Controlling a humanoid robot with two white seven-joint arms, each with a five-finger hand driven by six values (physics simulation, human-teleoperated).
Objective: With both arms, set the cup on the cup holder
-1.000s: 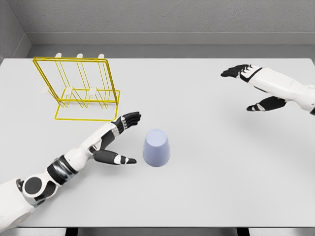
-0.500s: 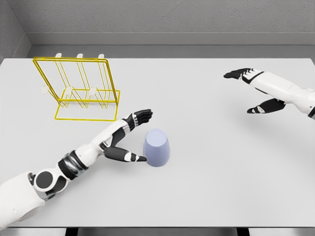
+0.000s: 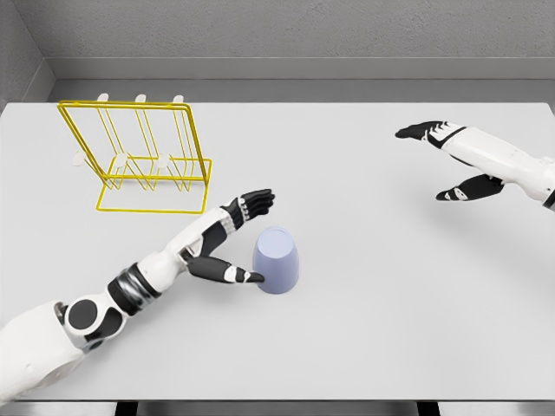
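A pale lavender cup (image 3: 277, 260) stands upside down on the white table, a little left of the middle. My left hand (image 3: 251, 238) is open around its left side, thumb tip touching the cup's lower left wall and fingers (image 3: 256, 202) stretched above its far left edge. The yellow wire cup holder (image 3: 134, 156) with white-tipped pegs stands at the back left, apart from the cup. My right hand (image 3: 438, 160) hovers open at the far right, well away from the cup.
The table's (image 3: 364, 329) front edge runs along the bottom of the view. A grey wall rises behind the table's far edge.
My left hand has advanced to the right until its thumb reached the cup's side. The right hand has drifted slightly right. The cup stays in place.
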